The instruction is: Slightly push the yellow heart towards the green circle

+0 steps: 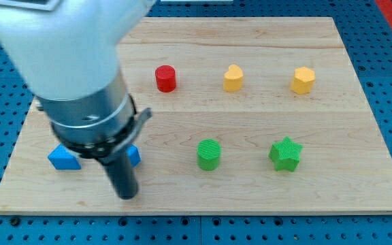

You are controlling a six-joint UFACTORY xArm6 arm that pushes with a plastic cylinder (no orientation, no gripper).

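Right now my tip (126, 195) rests on the table (359, 190) well to the view's left of the green circle (209, 154) and a little below it, beside two blue blocks (64, 158). No pincer exists here, only the rod. The yellow heart (233, 78) sits above the circle, slightly right, well apart, untouched. Judging by this, the tip must travel beyond the heart to push it down.

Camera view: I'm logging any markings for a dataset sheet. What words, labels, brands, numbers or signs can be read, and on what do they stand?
None: no readable text on the pale wooden board, the coloured blocks, the white and grey arm or the blue perforated table.
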